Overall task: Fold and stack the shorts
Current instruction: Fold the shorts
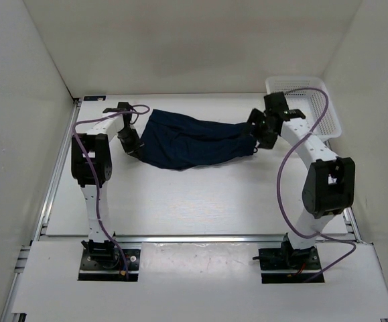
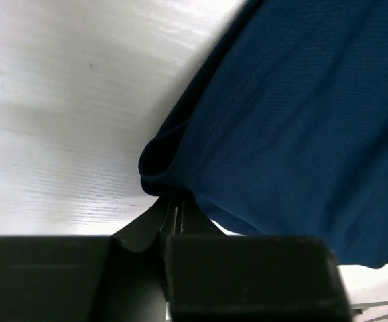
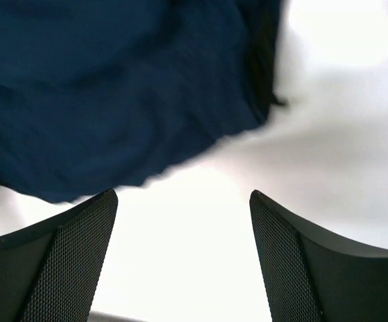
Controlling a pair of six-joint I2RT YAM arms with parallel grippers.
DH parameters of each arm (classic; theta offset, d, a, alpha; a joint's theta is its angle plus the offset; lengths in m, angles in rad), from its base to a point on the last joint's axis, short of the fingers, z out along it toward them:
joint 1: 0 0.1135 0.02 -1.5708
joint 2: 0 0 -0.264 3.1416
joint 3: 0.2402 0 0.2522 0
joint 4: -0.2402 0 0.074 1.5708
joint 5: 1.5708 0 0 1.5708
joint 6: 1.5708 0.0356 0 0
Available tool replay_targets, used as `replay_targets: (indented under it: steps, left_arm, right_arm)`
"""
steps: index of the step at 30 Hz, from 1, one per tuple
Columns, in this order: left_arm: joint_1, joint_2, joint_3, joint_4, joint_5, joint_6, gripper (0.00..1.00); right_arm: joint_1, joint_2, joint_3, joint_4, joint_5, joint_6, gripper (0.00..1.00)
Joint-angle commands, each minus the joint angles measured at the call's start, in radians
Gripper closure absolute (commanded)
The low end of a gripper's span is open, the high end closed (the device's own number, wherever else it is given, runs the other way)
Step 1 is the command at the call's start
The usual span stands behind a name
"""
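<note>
Your left gripper (image 2: 172,209) is pinched tight on the left edge of the shorts (image 1: 187,141), while your right gripper (image 3: 183,198) gapes wide, empty, beside their other end.

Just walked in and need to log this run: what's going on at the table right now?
A pair of navy shorts lies bunched and unfolded across the far part of the table. The left gripper looks pinched shut on the left edge of the fabric. The right gripper sits at the other end with its fingers open and nothing between them. A white basket sits in the far right corner.
</note>
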Motion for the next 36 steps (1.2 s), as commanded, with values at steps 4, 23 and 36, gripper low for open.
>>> replay_targets:
  steps: [4, 23, 36]
  left_arm:
    - [0.014, -0.109, -0.045, 0.024, -0.042, -0.066, 0.9]
    - [0.08, -0.22, -0.157, 0.058, -0.051, -0.068, 0.9]
    - [0.089, -0.321, -0.272, 0.067, -0.113, -0.066, 0.9]
  right_arm:
    - [-0.021, -0.014, -0.167, 0.123, -0.152, 0.08, 0.16]
    - [-0.031, 0.242, -0.118, 0.287, -0.1, 0.192, 0.21]
    - [-0.001, 0.171, -0.138, 0.113, 0.0, 0.098, 1.0]
